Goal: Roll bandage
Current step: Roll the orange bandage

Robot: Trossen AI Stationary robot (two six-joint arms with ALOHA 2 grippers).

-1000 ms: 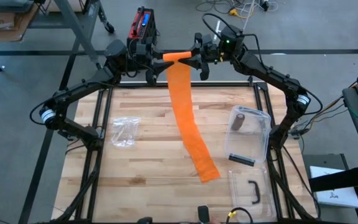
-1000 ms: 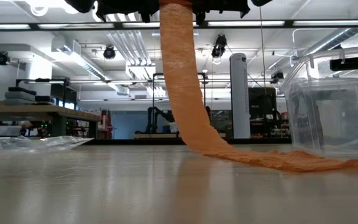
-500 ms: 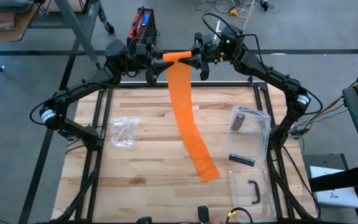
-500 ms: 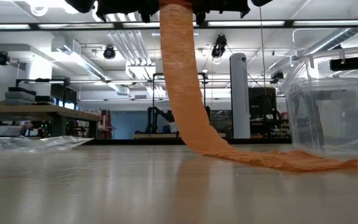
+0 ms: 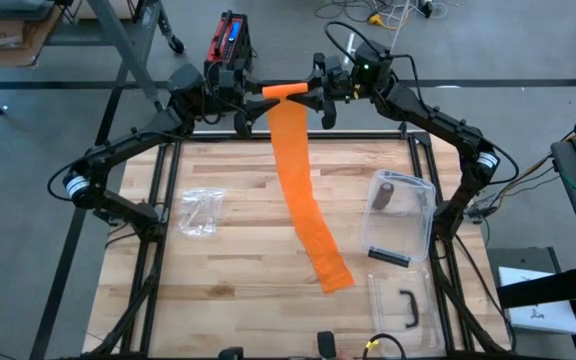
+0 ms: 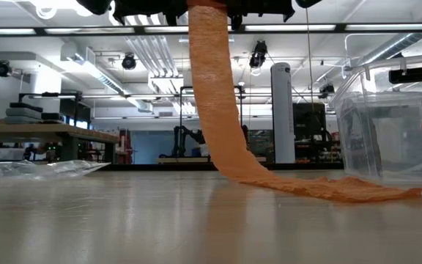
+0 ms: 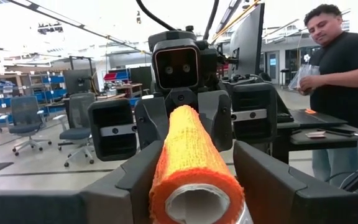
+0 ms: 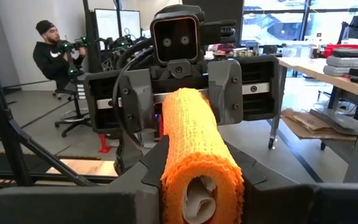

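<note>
Nothing visibly shifts in the last second. Orange bandage [image 5: 303, 190] roll sits at table's 12 o'clock, tail trailing toward 5. Right gripper [image 5: 313, 92] clamped on roll; left gripper [image 5: 253, 95] fingers slack beside it — regrasp likely.

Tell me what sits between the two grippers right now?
The rolled end of the orange bandage spans the gap between the left gripper and the right gripper, clearest in the high view; its loose tail hangs down to the table.

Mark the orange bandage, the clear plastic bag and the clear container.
orange bandage [image 5: 300, 190], high view, middle of hanging strip
clear plastic bag [image 5: 198, 211], high view, its centre
clear container [image 5: 415, 232], high view, side wall
</note>
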